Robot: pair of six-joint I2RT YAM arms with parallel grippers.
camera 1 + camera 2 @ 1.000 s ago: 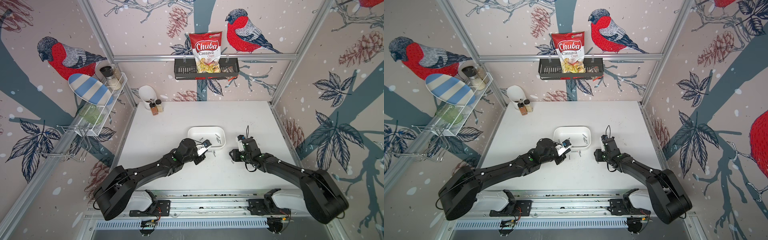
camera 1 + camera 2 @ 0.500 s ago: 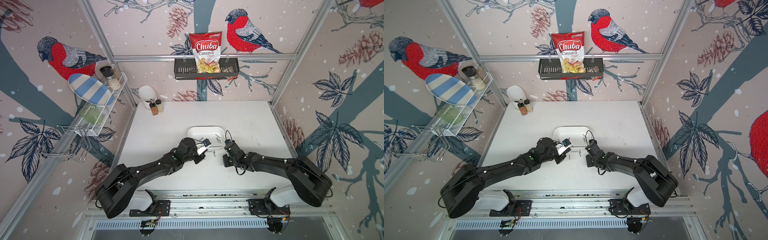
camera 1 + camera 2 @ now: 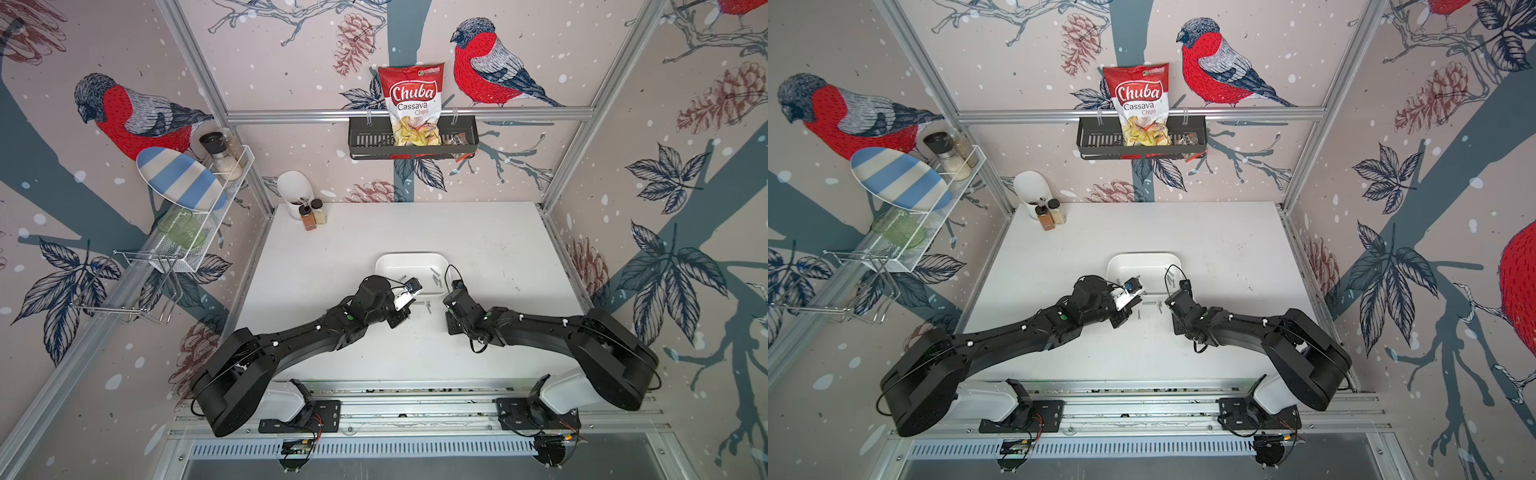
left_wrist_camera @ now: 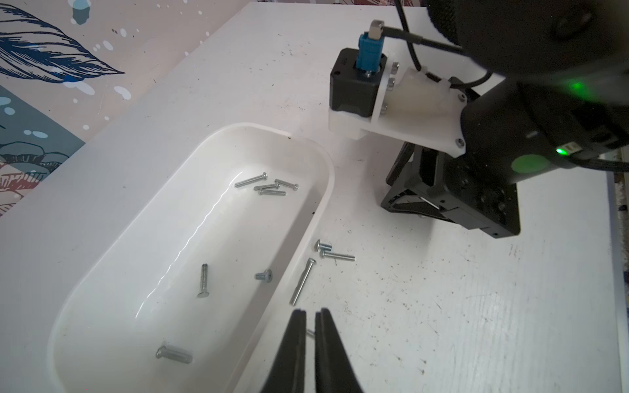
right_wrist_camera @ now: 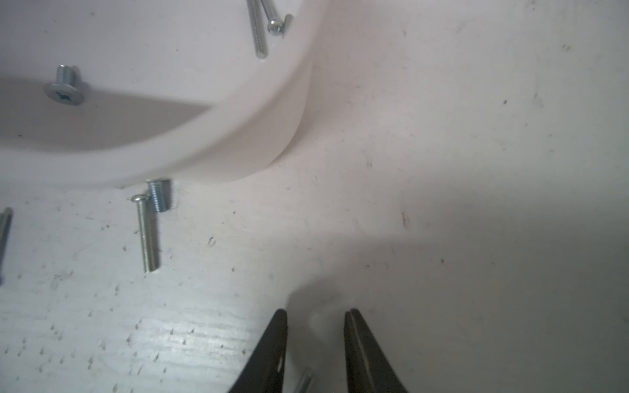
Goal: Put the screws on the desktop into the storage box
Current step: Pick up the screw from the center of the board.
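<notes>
The right black gripper [image 5: 316, 311] has its jaws apart, with 1 small silver metal screw [image 5: 304, 379] between them on the flat white desktop [image 5: 442, 204]. Its long side runs along the gap (good for a pinch). The left black gripper [image 4: 310, 310] is pinched nearly closed; if it holds anything, I cannot tell. 3 screws [image 4: 301, 280] lie beside the shallow white plastic storage box [image 4: 253, 126].

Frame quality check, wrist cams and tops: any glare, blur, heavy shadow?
Left wrist view: sharp, with a glare streak along the box floor. Right wrist view: soft and dim, shadow over the desktop, screw by the right gripper blurred. Both top views: evenly lit, screws tiny.
</notes>
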